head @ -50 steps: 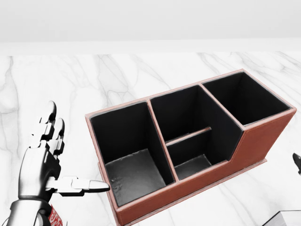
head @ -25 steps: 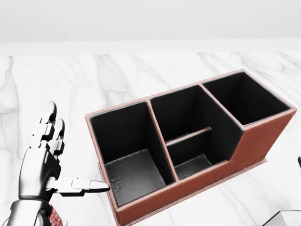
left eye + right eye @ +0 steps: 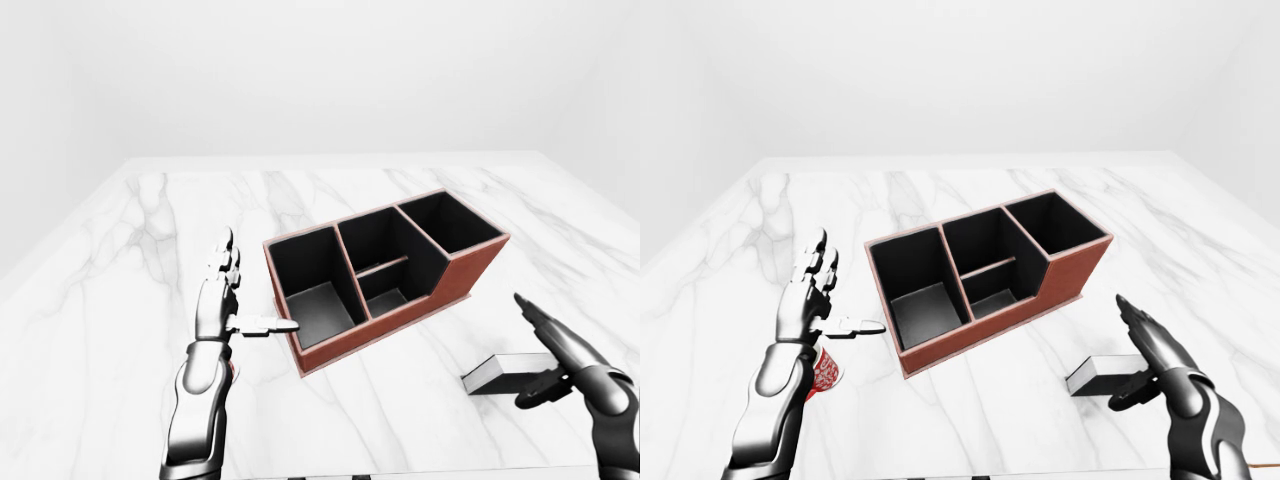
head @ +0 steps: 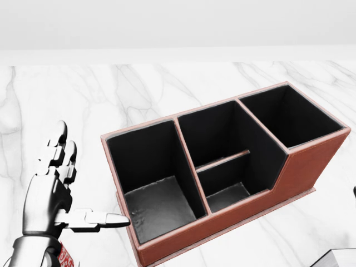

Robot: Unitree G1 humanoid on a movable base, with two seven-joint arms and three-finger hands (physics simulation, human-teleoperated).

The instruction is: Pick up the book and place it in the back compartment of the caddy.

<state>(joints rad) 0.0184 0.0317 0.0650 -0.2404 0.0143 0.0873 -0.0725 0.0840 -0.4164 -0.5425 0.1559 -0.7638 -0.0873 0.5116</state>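
Your right hand (image 3: 1155,360) is spread open, just beside the book (image 3: 1098,374), which lies flat at its left. Your left hand (image 3: 222,300) is open too, beside the caddy (image 3: 385,275).

Both eye views look down from above the table's (image 3: 120,260) near edge toward its far edge, sharing the whole caddy (image 3: 380,275) and both hands. The head view sits closer, the caddy filling its frame.
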